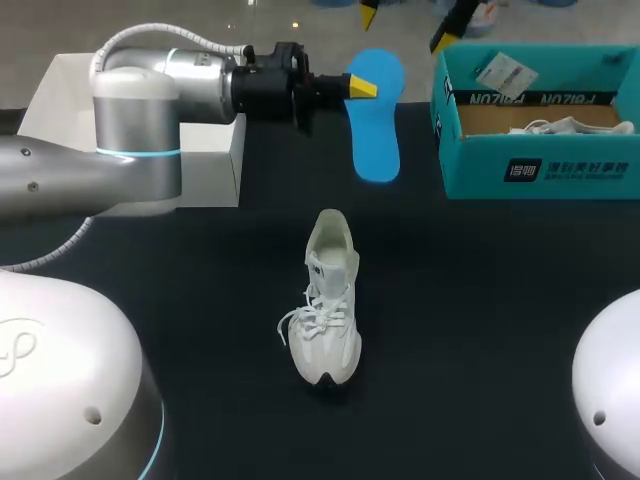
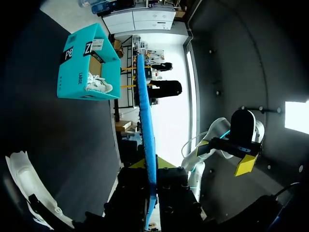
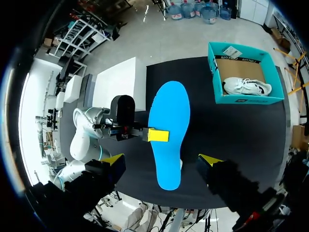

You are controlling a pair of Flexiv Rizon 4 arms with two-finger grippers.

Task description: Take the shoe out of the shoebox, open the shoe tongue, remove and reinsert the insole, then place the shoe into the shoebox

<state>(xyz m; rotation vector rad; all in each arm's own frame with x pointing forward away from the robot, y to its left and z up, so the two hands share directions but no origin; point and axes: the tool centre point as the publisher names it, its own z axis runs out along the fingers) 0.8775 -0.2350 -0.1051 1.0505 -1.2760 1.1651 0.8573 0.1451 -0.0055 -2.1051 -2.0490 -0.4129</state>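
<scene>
Left gripper (image 1: 355, 88) is clenched on the edge of the flat, smooth blue insole (image 1: 378, 120), held clear of the black table (image 1: 480, 300). Right gripper (image 3: 161, 162) hangs released above it. The white laced shoe (image 1: 328, 305) stands upright on the table, well apart from the teal cardboard shoebox (image 1: 540, 180).

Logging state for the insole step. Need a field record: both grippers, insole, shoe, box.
left gripper: shut on insole, at its long edge
insole: blue, out of the shoe
right gripper: open, empty, over the insole
shoe: white, upright on the table, apart from both grippers
shoebox: teal, open, second shoe inside
</scene>
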